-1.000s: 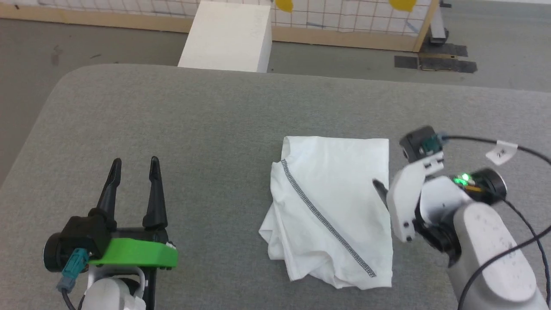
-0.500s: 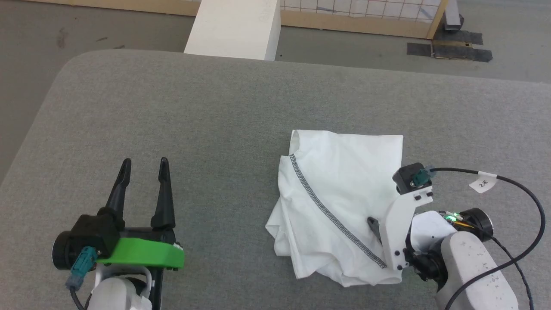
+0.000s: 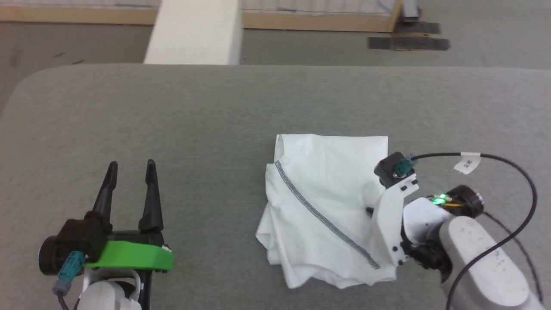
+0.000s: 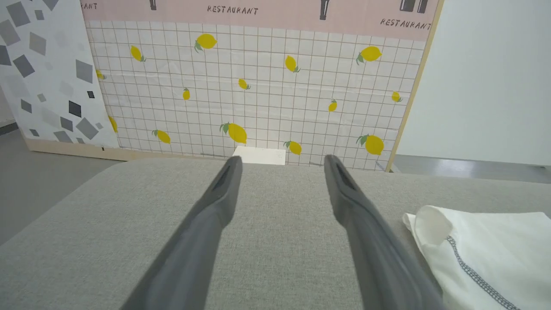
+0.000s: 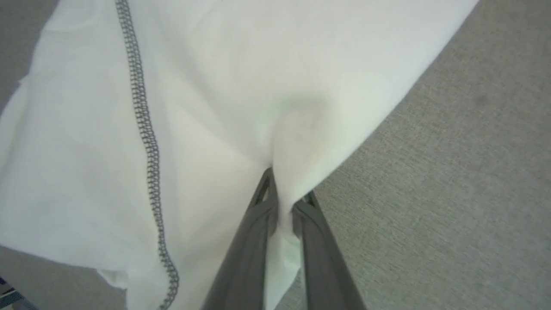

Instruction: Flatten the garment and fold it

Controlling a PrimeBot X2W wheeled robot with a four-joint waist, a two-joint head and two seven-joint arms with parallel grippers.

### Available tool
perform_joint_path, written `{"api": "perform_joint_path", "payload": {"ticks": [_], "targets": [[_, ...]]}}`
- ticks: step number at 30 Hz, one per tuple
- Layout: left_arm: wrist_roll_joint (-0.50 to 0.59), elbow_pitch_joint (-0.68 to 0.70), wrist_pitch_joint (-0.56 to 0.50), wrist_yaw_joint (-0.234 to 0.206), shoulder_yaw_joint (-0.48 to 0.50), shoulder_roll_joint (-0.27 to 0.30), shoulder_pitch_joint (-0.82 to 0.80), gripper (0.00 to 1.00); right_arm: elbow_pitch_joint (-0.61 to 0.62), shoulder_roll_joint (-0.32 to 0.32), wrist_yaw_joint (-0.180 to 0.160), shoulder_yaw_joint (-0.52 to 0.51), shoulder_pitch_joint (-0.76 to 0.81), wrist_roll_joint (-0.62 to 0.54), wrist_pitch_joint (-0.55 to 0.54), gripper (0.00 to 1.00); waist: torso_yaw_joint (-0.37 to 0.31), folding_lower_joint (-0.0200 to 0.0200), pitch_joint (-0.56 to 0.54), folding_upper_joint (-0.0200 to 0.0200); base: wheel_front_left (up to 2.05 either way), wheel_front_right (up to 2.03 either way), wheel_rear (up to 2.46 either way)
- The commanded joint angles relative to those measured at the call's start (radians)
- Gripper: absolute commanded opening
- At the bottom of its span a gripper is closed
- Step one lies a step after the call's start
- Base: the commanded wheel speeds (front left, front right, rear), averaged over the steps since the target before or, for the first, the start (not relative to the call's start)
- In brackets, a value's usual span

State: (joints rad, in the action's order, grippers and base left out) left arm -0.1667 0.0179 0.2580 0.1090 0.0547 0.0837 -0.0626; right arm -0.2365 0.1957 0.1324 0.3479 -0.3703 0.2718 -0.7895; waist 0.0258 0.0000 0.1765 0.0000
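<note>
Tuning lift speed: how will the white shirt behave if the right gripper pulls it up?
Likely floppy: the garment lies in soft folds and bunches where the right gripper pinches it, so it should drape rather than hold shape. Probably light; the fabric looks thin. Its loosely stacked layers may unfold when lifted.

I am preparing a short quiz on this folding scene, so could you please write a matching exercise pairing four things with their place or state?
Column one:
1. garment
2. left gripper
3. right gripper
4. white box

Column two:
A. open, over a bare part of the grey table
B. beyond the table's far edge
C. shut on a pinch of cloth
D. lying loosely folded on the table, rumpled at its near edge

Pairs: 1-D, 2-A, 3-C, 4-B.
</note>
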Motion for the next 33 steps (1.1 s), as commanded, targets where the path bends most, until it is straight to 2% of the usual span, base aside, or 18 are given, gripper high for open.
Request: {"api": "perform_joint_path", "payload": {"ticks": [1,5,9,13,17,25,30,33], "targets": [[0.008,0.008,0.004,-0.001,0.000,0.008,0.006,1.00,0.019,0.045,-0.002,0.016,-0.021,0.027,-0.014,0.00,-0.130,0.0000,0.011,0.0000,0.00,0.00,0.00],[0.012,0.025,0.004,-0.003,-0.003,0.015,-0.004,1.00,0.074,0.167,-0.002,0.058,-0.055,0.078,-0.039,0.00,-0.207,0.0000,0.040,0.0000,0.00,0.00,0.00],[0.018,0.042,0.003,-0.003,-0.012,0.024,-0.025,1.00,0.108,0.293,-0.002,0.077,-0.099,0.095,-0.046,0.00,-0.256,0.0000,0.086,0.0000,0.00,0.00,0.00],[0.022,0.062,-0.002,-0.002,-0.017,0.039,-0.051,1.00,0.115,0.402,-0.002,0.074,-0.141,0.095,-0.032,0.00,-0.274,0.0000,0.144,0.0000,0.00,0.00,0.00],[0.024,0.081,-0.016,0.001,-0.030,0.057,-0.081,1.00,0.077,0.471,-0.002,0.034,-0.166,0.101,-0.003,0.00,-0.264,0.0000,0.207,0.0000,0.00,0.00,0.00],[0.026,0.113,-0.032,0.003,-0.048,0.081,-0.143,1.00,-0.067,0.539,-0.002,-0.142,-0.191,0.007,0.042,0.00,-0.193,0.0000,0.313,0.0000,0.00,0.00,0.00],[0.024,0.120,-0.031,-0.002,-0.044,0.090,-0.153,1.00,-0.159,0.543,-0.002,-0.299,-0.197,-0.084,0.065,0.00,-0.158,0.0000,0.346,0.0000,0.00,0.00,0.00],[0.021,0.121,-0.029,-0.006,-0.041,0.092,-0.154,1.00,-0.195,0.522,-0.002,-0.388,-0.199,-0.141,0.070,0.00,-0.149,0.0000,0.353,0.0000,0.00,0.00,0.00]]}}
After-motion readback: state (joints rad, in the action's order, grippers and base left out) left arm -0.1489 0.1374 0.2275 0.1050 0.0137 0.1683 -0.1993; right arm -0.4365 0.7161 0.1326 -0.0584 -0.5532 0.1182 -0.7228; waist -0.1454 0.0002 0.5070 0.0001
